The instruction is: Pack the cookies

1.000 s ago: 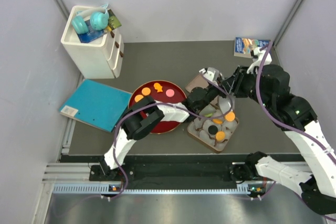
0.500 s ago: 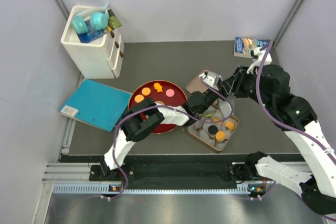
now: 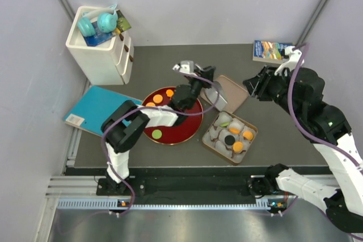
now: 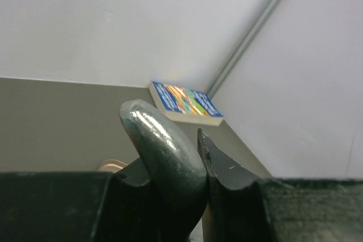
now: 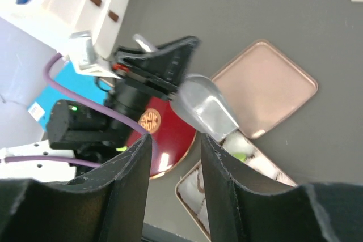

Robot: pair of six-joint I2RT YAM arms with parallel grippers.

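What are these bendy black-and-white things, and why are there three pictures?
They are two robot arms with pinching fingers called grippers. One picture looks down from above. The other two come from small cameras on the arms' wrists. On the table sits a red plate with a few cookies, a box of paper cups holding more cookies, and a flat pinkish tray. The left gripper holds a shiny metal spoon. The right gripper is open and holds nothing.
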